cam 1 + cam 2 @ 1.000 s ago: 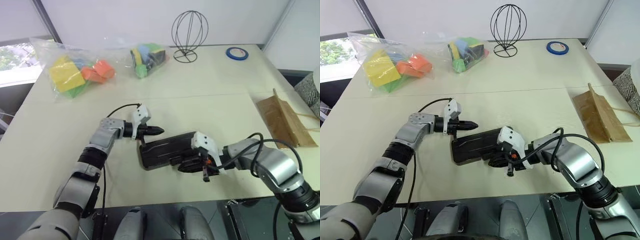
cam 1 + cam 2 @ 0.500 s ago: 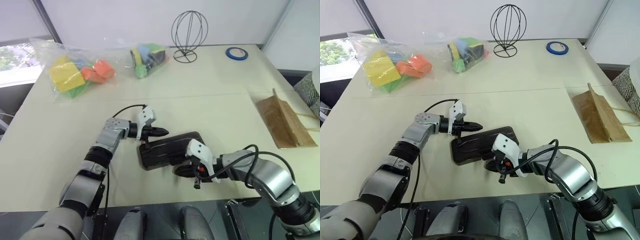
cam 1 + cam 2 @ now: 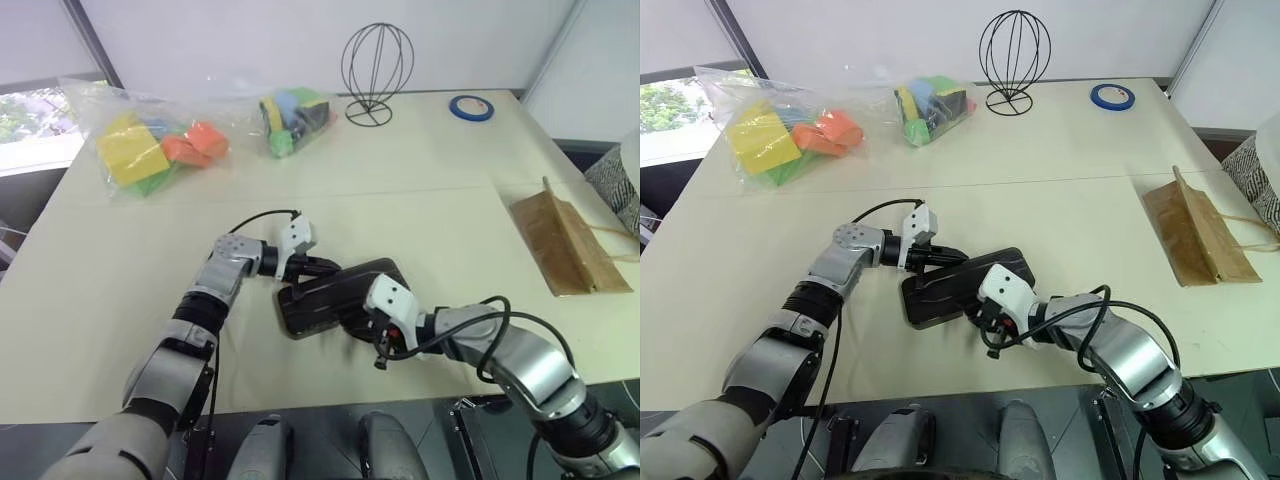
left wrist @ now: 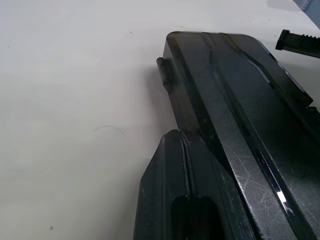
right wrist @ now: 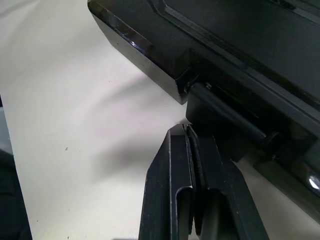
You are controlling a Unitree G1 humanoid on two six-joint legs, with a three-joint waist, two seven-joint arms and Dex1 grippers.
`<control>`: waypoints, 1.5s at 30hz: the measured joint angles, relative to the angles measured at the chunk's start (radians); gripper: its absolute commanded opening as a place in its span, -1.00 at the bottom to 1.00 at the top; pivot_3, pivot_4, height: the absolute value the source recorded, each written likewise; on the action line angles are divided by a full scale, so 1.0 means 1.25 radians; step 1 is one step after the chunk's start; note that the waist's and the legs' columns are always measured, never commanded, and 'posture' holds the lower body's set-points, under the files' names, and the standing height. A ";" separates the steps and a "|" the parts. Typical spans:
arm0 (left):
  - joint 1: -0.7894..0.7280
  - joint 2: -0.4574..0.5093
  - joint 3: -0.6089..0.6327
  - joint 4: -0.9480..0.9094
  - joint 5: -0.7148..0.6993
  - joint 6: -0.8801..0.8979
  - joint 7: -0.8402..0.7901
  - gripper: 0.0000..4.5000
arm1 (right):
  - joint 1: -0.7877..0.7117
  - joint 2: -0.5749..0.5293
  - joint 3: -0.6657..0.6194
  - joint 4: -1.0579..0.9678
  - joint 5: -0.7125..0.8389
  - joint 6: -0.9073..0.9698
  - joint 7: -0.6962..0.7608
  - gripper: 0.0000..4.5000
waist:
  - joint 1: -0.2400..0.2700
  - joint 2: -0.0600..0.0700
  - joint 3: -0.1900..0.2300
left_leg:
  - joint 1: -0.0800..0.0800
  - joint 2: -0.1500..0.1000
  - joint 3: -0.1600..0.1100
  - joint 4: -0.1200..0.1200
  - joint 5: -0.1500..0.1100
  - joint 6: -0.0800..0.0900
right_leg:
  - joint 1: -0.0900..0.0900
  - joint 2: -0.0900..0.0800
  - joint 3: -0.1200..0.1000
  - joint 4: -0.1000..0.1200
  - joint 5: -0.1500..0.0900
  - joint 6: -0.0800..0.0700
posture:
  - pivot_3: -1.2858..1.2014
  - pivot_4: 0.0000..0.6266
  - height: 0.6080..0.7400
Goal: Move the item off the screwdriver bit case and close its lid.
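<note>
The screwdriver bit case [image 3: 335, 298] lies flat near the middle of the table, a dark slab with its smoky lid [image 4: 235, 100] down over the tray. I cannot tell whether it is latched. My left gripper [image 3: 328, 267] is shut, its tip [image 4: 177, 135] against the case's far left edge, by a small black latch [image 4: 161, 70]. On the near side my right gripper [image 3: 358, 325] is shut too, with its tip [image 5: 186, 131] at the case's near edge. The item, a brown paper bag [image 3: 565, 245], rests on the table far to the right, apart from the case.
Two clear bags of coloured blocks [image 3: 150, 145] [image 3: 295, 110] lie at the back left. A black wire globe stand [image 3: 375, 65] and a blue tape roll [image 3: 470, 107] stand at the back. The table's front edge [image 3: 300, 405] runs just below the case.
My right gripper has swung left along the case's near edge and tucked in against it. The left gripper has crept right to the case's far edge. The case has stayed put.
</note>
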 measured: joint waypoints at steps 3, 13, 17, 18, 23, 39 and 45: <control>0.004 -0.001 0.000 -0.003 0.015 -0.014 0.000 -1.00 | 0.001 0.003 0.004 0.000 -0.004 -0.001 -0.005 -0.97 | -0.001 0.000 -0.001 | 0.001 0.000 0.000 0.000 0.000 0.001 | 0.001 0.000 0.000 0.000 0.000 0.000 | 0.03 -0.52 1.00; 0.036 -0.001 0.000 -0.036 0.047 -0.045 0.002 -1.00 | -0.001 0.010 0.028 0.007 -0.027 -0.020 -0.008 -0.97 | -0.002 0.000 -0.001 | 0.013 0.001 0.000 -0.003 -0.004 0.008 | 0.012 0.001 0.000 -0.002 0.000 0.000 | 0.03 -0.52 1.00; 0.037 -0.001 0.001 -0.037 0.048 -0.044 0.004 -1.00 | -0.004 0.008 0.028 0.009 -0.025 -0.018 -0.004 -0.97 | -0.003 0.000 -0.002 | 0.013 0.001 0.000 -0.003 -0.004 0.008 | 0.012 0.001 0.000 -0.002 0.000 0.000 | 0.03 -0.52 1.00; 0.036 -0.001 0.002 -0.038 0.047 -0.043 0.004 -1.00 | -0.007 0.006 0.028 0.009 -0.023 -0.014 -0.001 -0.97 | -0.002 0.000 -0.002 | 0.013 0.001 0.000 -0.003 -0.004 0.008 | 0.012 0.001 0.000 -0.002 0.000 0.000 | 0.03 -0.52 1.00; 0.053 0.005 0.009 -0.074 0.015 0.017 -0.002 -1.00 | -0.023 -0.057 -0.009 -0.025 0.021 0.014 0.053 -0.97 | 0.001 0.000 -0.002 | 0.012 0.001 -0.001 -0.002 -0.005 0.009 | 0.011 0.001 0.000 -0.003 0.000 0.000 | 0.03 -0.52 1.00; 0.184 0.275 0.199 -0.502 -0.184 0.330 0.029 -1.00 | -0.041 -0.300 -0.345 -0.123 0.216 0.058 0.208 -0.97 | 0.002 0.000 0.000 | 0.011 0.002 -0.002 -0.003 -0.006 0.010 | 0.010 0.001 0.001 -0.003 0.000 0.000 | 0.03 -0.52 1.00; 0.368 0.339 0.293 -0.779 -0.308 0.496 0.106 -1.00 | -0.028 -0.381 -0.440 -0.071 0.218 -0.017 0.278 -0.97 | 0.003 -0.001 0.001 | 0.011 0.002 -0.001 -0.003 -0.006 0.010 | 0.010 0.000 0.002 -0.004 0.000 0.000 | 0.03 -0.52 1.00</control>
